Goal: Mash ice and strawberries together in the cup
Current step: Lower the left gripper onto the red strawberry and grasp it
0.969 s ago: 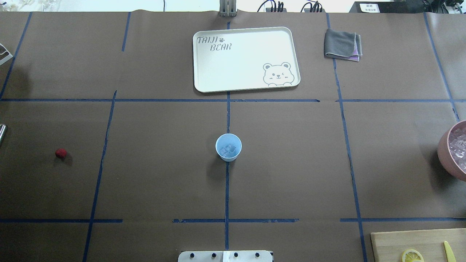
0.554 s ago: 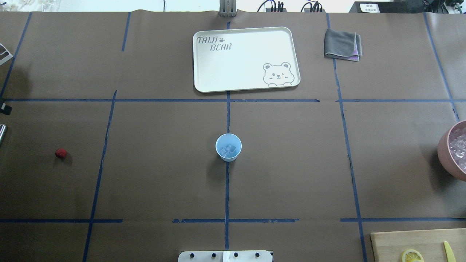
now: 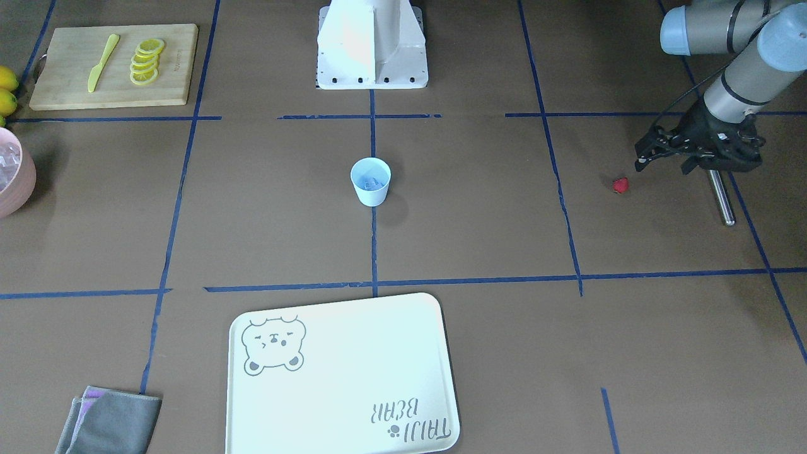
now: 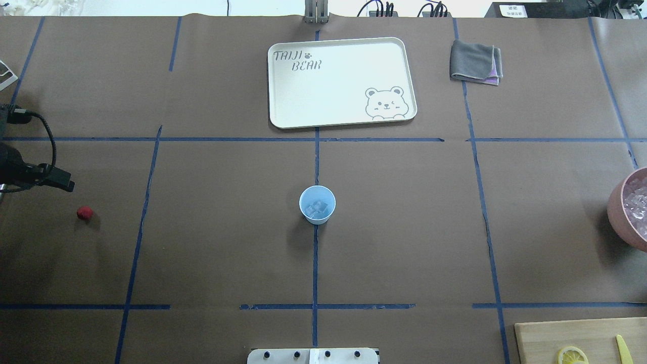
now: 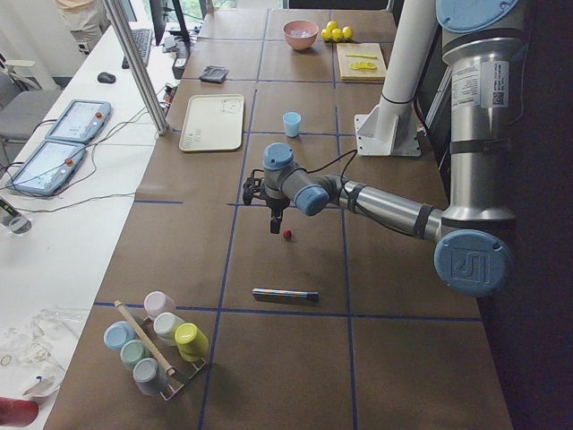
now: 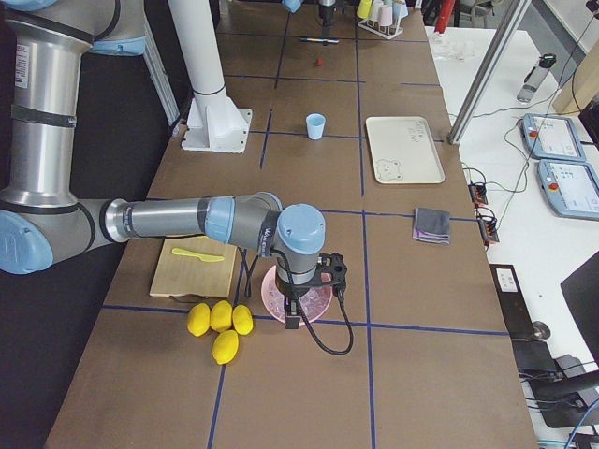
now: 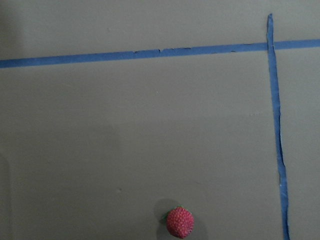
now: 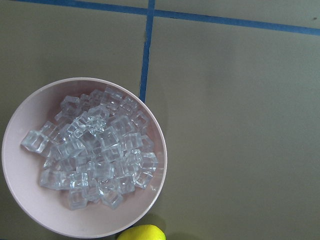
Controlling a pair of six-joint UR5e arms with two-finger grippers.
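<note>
Brown-papered table [image 4: 227,242], blue tape grid [image 4: 315,263]. Ice [image 4: 318,207] in cup [image 4: 317,204]; strawberry [image 3: 621,185] well apart from cup, near left gripper [image 3: 662,166]: spread, empty. Right gripper [image 6: 298,318]: spread, empty.

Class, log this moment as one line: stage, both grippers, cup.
stage: strawberry not yet picked up | left gripper: open, near strawberry | right gripper: above pink bowl, open | cup: ice only

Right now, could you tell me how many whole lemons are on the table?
4 lemons, by the cutting board and pink bowl: three in a row, one nearer the camera.
</note>
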